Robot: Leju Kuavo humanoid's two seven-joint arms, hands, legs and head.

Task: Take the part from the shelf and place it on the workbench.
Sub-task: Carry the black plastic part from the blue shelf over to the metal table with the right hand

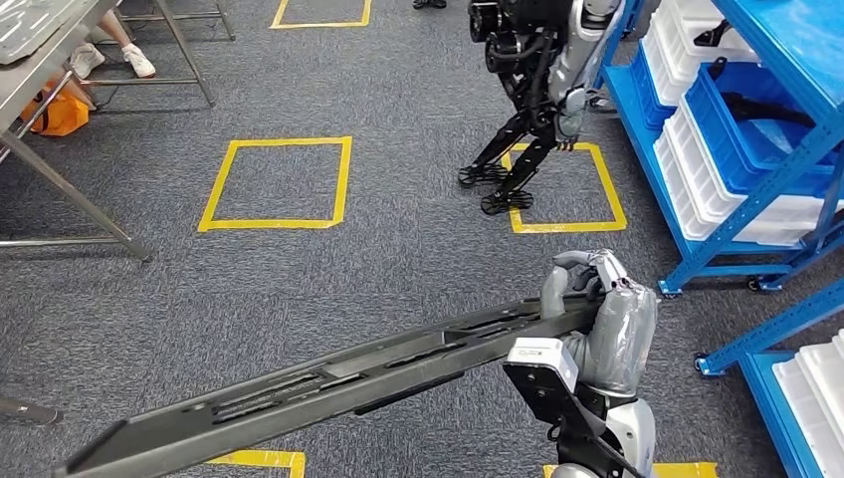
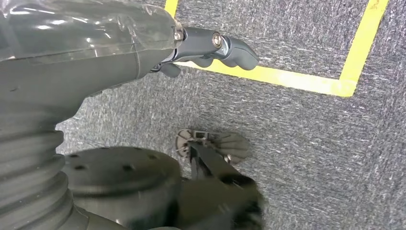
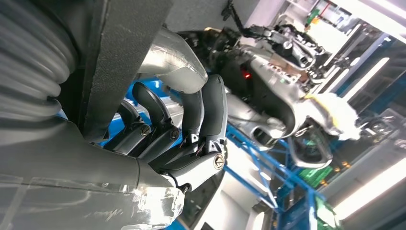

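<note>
One long, dark grey, slotted metal rail (image 1: 328, 383) is carried by the right hand (image 1: 597, 299), whose fingers wrap its near end; the right wrist view confirms dark fingers (image 3: 191, 120) curled around the bar. Its long axis runs from that hand down and across to the robot's left, low over the grey carpet. The steel-legged worktop (image 1: 40, 40) stands far to the left, well apart from the blue shelf rack (image 1: 737, 129) on the right, so the free end points roughly toward it. The left hand (image 2: 210, 48) hangs over the floor, fingers open, holding nothing.
</note>
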